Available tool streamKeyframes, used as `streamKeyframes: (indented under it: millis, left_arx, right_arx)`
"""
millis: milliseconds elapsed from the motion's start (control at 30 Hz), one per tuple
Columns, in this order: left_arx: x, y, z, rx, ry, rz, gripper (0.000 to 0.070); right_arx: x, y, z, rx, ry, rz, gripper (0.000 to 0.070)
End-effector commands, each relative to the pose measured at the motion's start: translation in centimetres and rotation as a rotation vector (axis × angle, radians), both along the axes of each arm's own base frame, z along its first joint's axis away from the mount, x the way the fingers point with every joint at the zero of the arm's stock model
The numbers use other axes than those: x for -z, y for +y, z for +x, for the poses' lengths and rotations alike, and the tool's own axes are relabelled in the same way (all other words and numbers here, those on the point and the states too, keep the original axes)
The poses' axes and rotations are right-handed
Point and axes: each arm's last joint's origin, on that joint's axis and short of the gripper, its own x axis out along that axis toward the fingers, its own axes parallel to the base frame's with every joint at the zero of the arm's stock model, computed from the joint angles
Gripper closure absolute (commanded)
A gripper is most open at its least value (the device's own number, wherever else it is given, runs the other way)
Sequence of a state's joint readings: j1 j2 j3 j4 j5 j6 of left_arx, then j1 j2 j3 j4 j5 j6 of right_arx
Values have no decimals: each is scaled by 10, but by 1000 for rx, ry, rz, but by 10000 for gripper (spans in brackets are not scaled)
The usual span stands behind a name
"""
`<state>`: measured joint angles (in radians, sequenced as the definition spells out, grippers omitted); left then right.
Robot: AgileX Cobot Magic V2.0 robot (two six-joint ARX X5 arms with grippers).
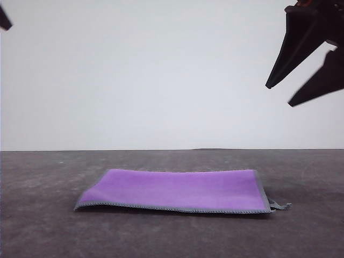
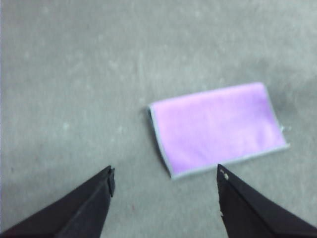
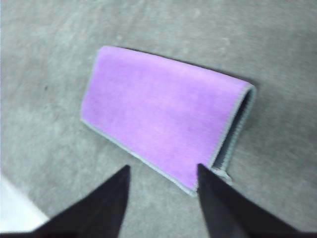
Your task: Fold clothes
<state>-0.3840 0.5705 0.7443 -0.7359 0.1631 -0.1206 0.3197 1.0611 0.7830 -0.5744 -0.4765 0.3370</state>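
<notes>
One table (image 1: pixel 43 226), dark grey and bare around the work, carried everything we saw. Toward its near middle lay the cloth (image 1: pixel 180 189), purple face up, already doubled into a long rectangle with its grey edging running along the near side. From the right wrist view the two layers showed at the open end (image 3: pixel 237 124), so we judged one fold done and a second perhaps still to make.

Our right gripper (image 1: pixel 290 94) hung high at the right, well above the cloth, fingers spread and gripping nothing; we took that height as clearance so the fold would not be dragged. Our left gripper (image 2: pixel 166 178) also hovered above the table, apart from the cloth, jaws wide and empty.

Smallest was a loose tag (image 1: pixel 280 205) at the cloth's near right corner.
</notes>
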Motion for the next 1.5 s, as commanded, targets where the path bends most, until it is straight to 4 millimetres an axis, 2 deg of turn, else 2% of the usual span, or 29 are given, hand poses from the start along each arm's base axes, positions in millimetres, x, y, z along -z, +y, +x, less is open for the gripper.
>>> streamKeyframes:
  millis: [0, 233, 500, 800, 1133, 1167, 1200, 1267, 1333, 1467]
  left_arx:
    - [-6, 0, -2, 3, -38, -17, 306]
    - [-8, 2, -5, 3, -61, -26, 306]
    - [-8, 2, -5, 3, -61, -26, 306]
    - [-8, 2, -5, 3, -61, -25, 307]
    - [-8, 2, -5, 3, -61, -25, 307]
    - [-8, 2, -5, 3, -61, -25, 307]
    - [-8, 2, -5, 3, -61, -26, 307]
    - [-8, 2, -5, 3, -61, -26, 307]
    - [-8, 2, -5, 3, -61, -26, 307]
    - [-8, 2, -5, 3, -61, -26, 307]
  right_arx:
    - [5, 0, 7, 30, 41, 1, 362]
    - [38, 0, 40, 48, 119, -29, 362]
    - [77, 7, 70, -20, 178, 48, 362]
    - [107, 9, 79, -67, 226, 5, 362]
    - [134, 17, 85, -124, 304, 76, 368]
    - [134, 17, 84, -122, 307, 71, 379]
    - [134, 17, 84, -119, 309, 71, 421]
    - [134, 16, 84, -115, 311, 70, 553]
    - [134, 14, 85, -107, 312, 73, 634]
    - [133, 11, 85, -101, 320, 82, 692]
